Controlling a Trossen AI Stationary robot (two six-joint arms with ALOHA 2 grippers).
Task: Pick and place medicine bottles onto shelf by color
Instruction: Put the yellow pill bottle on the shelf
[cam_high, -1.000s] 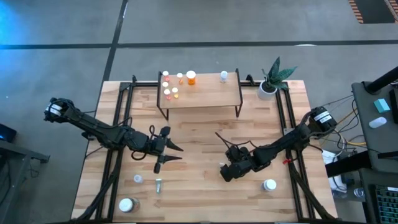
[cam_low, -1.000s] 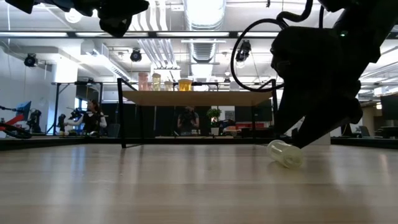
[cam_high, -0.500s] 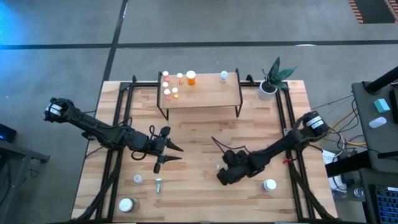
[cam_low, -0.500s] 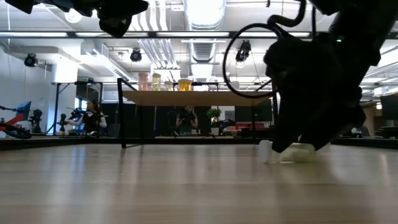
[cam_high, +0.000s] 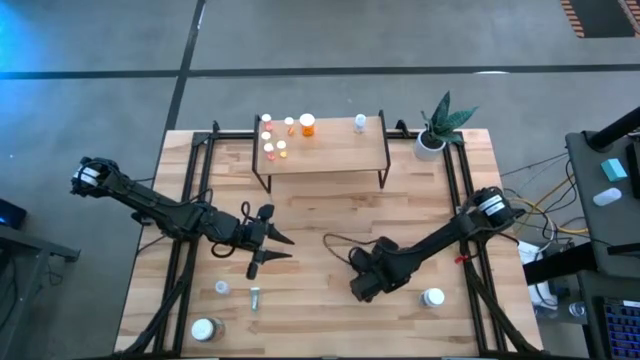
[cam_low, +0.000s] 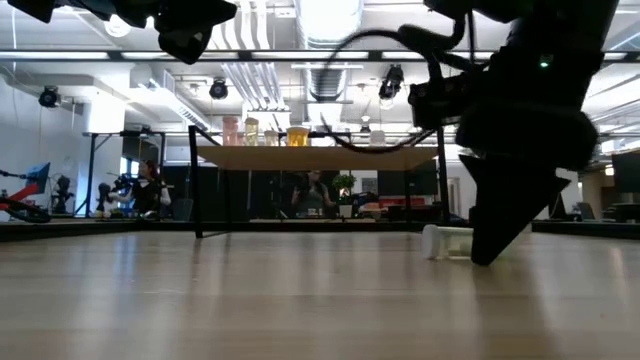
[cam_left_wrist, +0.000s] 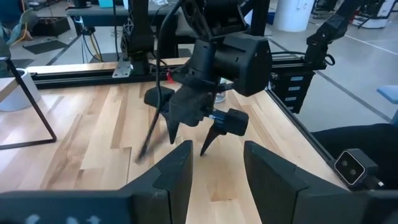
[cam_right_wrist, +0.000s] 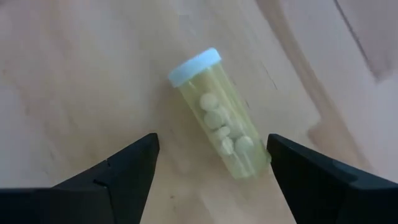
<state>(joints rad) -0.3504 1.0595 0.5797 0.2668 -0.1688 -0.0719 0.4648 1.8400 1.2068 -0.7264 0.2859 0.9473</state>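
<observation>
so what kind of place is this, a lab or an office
Most likely an open robotics lab or workshop. Bare ceiling ducts and strip lights hang overhead, a bare grey concrete floor surrounds the wood-plank table, and people work at benches with other equipment in the background.

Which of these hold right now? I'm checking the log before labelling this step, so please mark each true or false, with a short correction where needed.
1. The right gripper is open above a yellow-green bottle lying on its side. True.
2. That bottle has a red cap. False: its cap is white.
3. The left gripper holds a bottle. False: nothing shows between its fingers, and it hangs above the table.
4. An orange bottle stands on the shelf. True.
5. The potted plant stands on the shelf. False: it stands on the table, beside the shelf.
</observation>
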